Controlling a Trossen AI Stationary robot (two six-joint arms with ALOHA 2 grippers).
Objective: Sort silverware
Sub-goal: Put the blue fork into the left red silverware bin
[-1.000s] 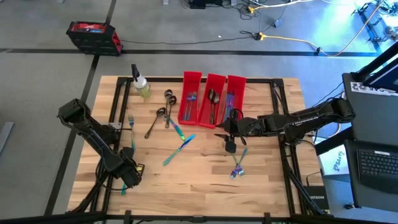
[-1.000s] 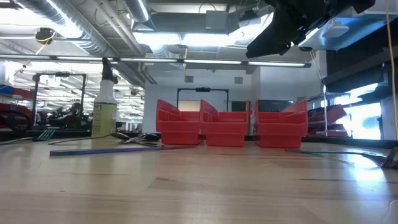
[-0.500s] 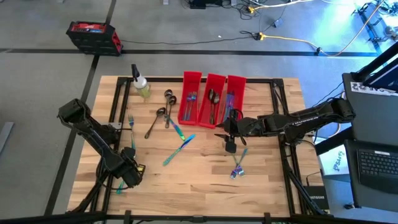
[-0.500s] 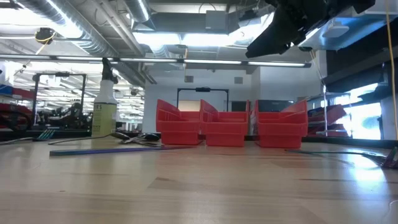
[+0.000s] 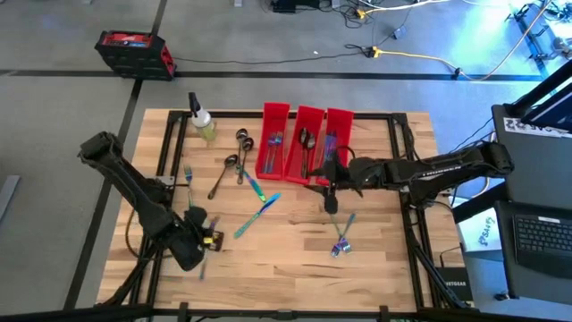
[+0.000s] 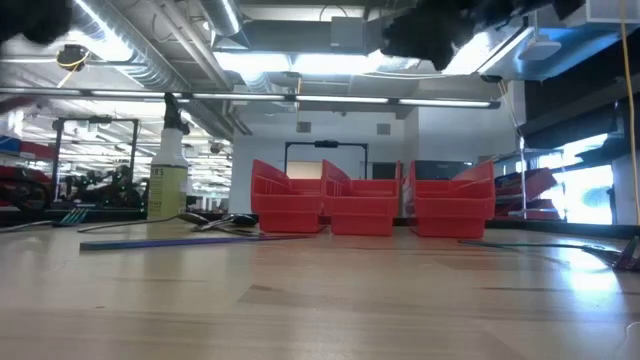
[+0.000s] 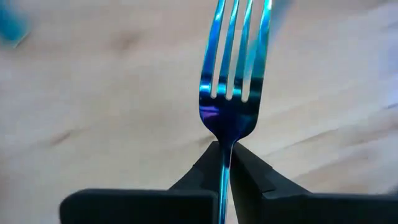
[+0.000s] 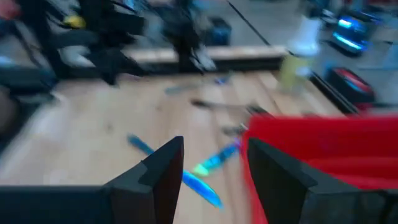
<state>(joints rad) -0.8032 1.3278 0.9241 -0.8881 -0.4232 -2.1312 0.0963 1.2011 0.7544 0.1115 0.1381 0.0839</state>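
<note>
Wooden bench (image 5: 295, 259) w/ black frame rails carries everything. Three red bins (image 5: 305, 143) sit side by side at the far centre, each w/ some silverware inside. Spray bottle (image 5: 201, 120) w/ yellowish liquid stands near the far left corner.

Left arm reaches over the near left part of the bench; left end effector (image 7: 225, 163) is pressed together, pinching the handle of an iridescent blue fork (image 7: 234, 74), tines pointing away from the wrist cam. The fork looks lifted off the wood, tho height is hard to judge.

Right arm stretches in from the right edge; right end effector (image 8: 211, 163) hangs just in front of the bins, fingers spread, nothing between them.

Loose silverware on the bench: three dark spoons (image 5: 234, 161) left of the bins, a teal knife (image 5: 258, 215) lying diagonal mid-bench, another teal piece (image 5: 254, 187) just above it, a small fork (image 5: 189, 172) near the left rail, and a blue-purple cluster (image 5: 341, 238) below the right end effector.
</note>
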